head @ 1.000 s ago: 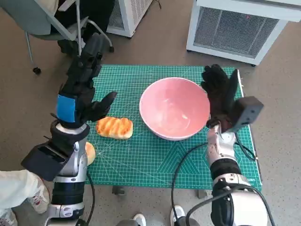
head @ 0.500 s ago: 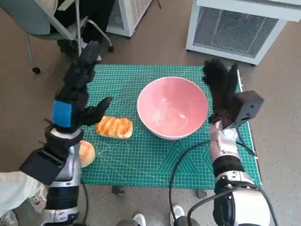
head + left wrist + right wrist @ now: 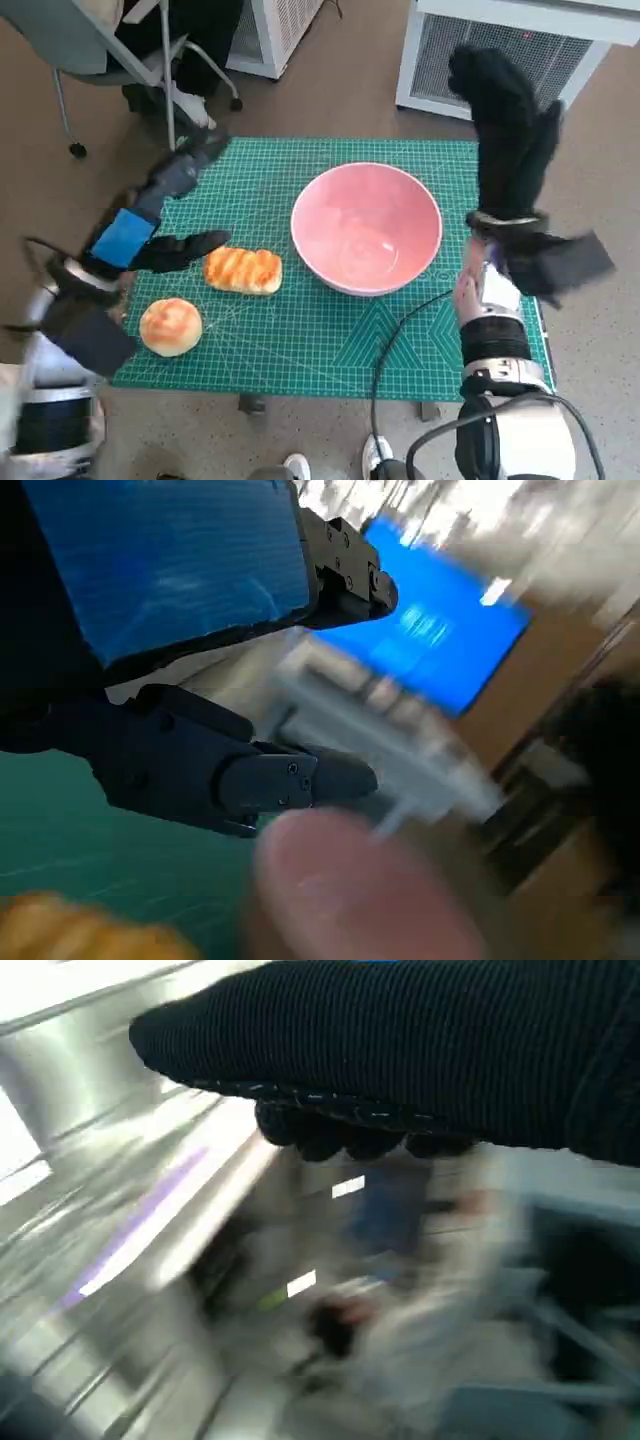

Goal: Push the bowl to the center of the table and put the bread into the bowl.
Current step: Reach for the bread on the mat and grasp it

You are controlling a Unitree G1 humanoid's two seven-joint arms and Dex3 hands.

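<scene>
The left hand point(image 3: 150, 215), black with a blue-taped back, sits at the left of the head view over the green mat's point(image 3: 300, 340) left edge, its fingers spread wide with nothing in them; the thumb reaches toward the long striped bread point(image 3: 243, 270), whose left end lies just beside it, and no contact is plain. In the left wrist view the same hand point(image 3: 190, 680) fills the upper left, fingers apart, with a sliver of bread point(image 3: 80, 935) at the lower left and a pale blur low in the middle that I cannot identify. Below the hand in the head view a round bun point(image 3: 170, 326) rests near the mat's lower left corner, apart from the long bread. The pink bowl point(image 3: 366, 228) stands at about the middle of the mat, just to the right of the bread, and is empty. The right hand point(image 3: 505, 110), gloved, is raised at the upper right, above the mat's right edge and clear of the bowl, fingers extended and holding nothing. Its own wrist view shows the glove point(image 3: 420, 1050) along the top and only blur beyond. A white grilled unit point(image 3: 505, 60) stands behind the table at upper right, a chair point(image 3: 110, 50) at upper left.
</scene>
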